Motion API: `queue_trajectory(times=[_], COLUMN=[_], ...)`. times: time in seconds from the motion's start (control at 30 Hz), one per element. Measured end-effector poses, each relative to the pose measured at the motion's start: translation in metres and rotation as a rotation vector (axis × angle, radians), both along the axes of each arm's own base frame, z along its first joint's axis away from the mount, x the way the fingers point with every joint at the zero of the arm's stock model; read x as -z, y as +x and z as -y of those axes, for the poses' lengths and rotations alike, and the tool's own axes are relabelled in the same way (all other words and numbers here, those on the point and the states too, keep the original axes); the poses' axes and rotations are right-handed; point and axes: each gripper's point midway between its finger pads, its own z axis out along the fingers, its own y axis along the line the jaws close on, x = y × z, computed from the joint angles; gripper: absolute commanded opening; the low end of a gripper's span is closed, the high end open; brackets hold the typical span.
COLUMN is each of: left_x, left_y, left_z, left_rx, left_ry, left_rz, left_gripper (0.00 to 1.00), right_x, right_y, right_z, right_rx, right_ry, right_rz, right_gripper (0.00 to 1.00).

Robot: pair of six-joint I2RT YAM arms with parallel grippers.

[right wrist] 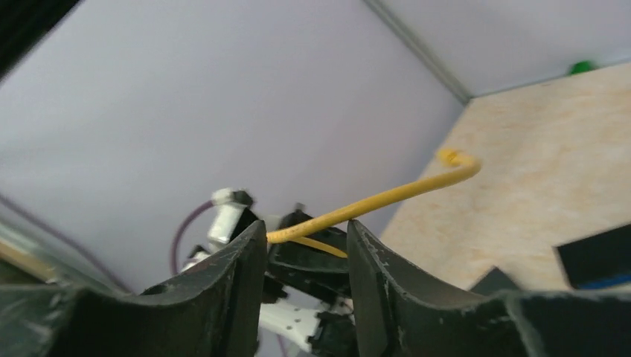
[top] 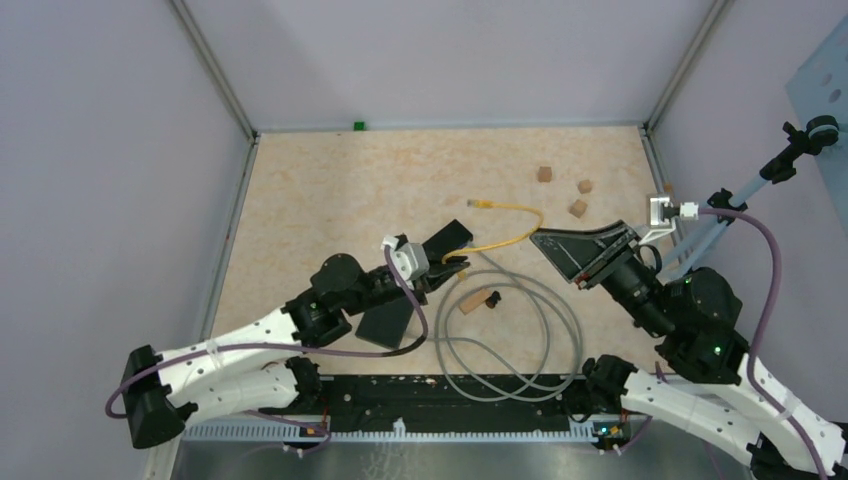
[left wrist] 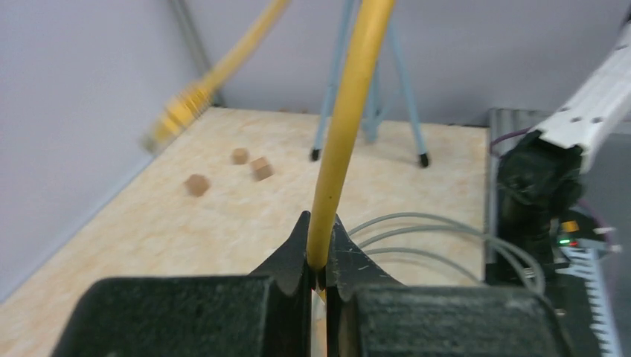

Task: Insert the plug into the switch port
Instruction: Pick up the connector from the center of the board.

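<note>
A yellow cable (top: 515, 237) arcs above the table and ends in a yellow plug (top: 481, 203). My left gripper (top: 452, 255) is shut on this cable (left wrist: 338, 149) some way back from the blurred plug (left wrist: 175, 115). My right gripper (top: 556, 258) stands open just right of the arc. In the right wrist view the cable (right wrist: 387, 195) crosses past the right gripper (right wrist: 305, 227) without being pinched. A black box (top: 385, 325), apparently the switch, lies under the left arm. Its port is hidden.
Loops of grey cable (top: 515, 335) lie on the table's near middle. Beside them is a small wooden piece (top: 470, 303). Three wooden cubes (top: 578, 208) sit at the back right. A tripod (left wrist: 372, 89) stands by the right wall.
</note>
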Motion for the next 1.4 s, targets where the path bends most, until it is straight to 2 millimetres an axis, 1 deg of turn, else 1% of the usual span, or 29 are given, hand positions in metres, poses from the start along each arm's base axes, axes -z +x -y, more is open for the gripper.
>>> queue_trajectory(times=[0.07,0.2,0.3,0.4,0.47,0.6,0.7,0.8,0.87,0.97,1.07,1.3,1.4], left_x=[-0.001,-0.006,-0.008,-0.001,0.007,0.016,0.021,0.026,0.027,0.024,0.023,0.028,0.026], left_y=[0.012,0.038,0.059,0.067,0.066,0.055,0.047,0.040,0.036,0.034,0.035,0.037,0.037], left_z=[-0.010,-0.023,-0.033,-0.038,-0.039,-0.034,-0.029,-0.025,-0.024,-0.025,-0.026,-0.029,-0.029], left_rx=[-0.080,-0.227,-0.332,-0.366,-0.353,-0.310,-0.285,-0.272,-0.272,-0.284,-0.303,-0.340,-0.350], left_ry=[0.046,0.162,0.269,0.371,0.454,0.577,0.630,0.685,0.707,0.728,0.752,0.796,0.798], left_rz=[0.047,0.143,0.236,0.330,0.413,0.579,0.648,0.716,0.750,0.790,0.834,0.920,0.940], left_gripper=[0.00,0.00,0.00,0.00,0.00,0.00,0.00,0.00,0.00,0.00,0.00,0.00,0.00], right_x=[0.011,0.030,0.035,0.034,0.034,0.039,0.054,0.070,0.079,0.088,0.096,0.099,0.112], right_y=[0.008,0.018,0.021,0.021,0.019,0.018,0.017,0.015,0.015,0.012,0.007,-0.004,-0.006], right_z=[0.011,0.029,0.039,0.038,0.028,-0.006,-0.033,-0.052,-0.059,-0.064,-0.065,-0.069,-0.071], right_rx=[0.072,0.181,0.225,0.223,0.183,0.059,-0.047,-0.130,-0.166,-0.204,-0.235,-0.303,-0.320], right_ry=[-0.068,-0.206,-0.295,-0.366,-0.423,-0.532,-0.605,-0.658,-0.683,-0.702,-0.715,-0.705,-0.722], right_rz=[-0.047,-0.099,-0.097,-0.062,-0.028,0.023,0.039,0.036,0.028,0.021,0.010,-0.001,-0.026], right_gripper=[0.50,0.52,0.52,0.52,0.52,0.52,0.51,0.48,0.48,0.48,0.48,0.46,0.46])
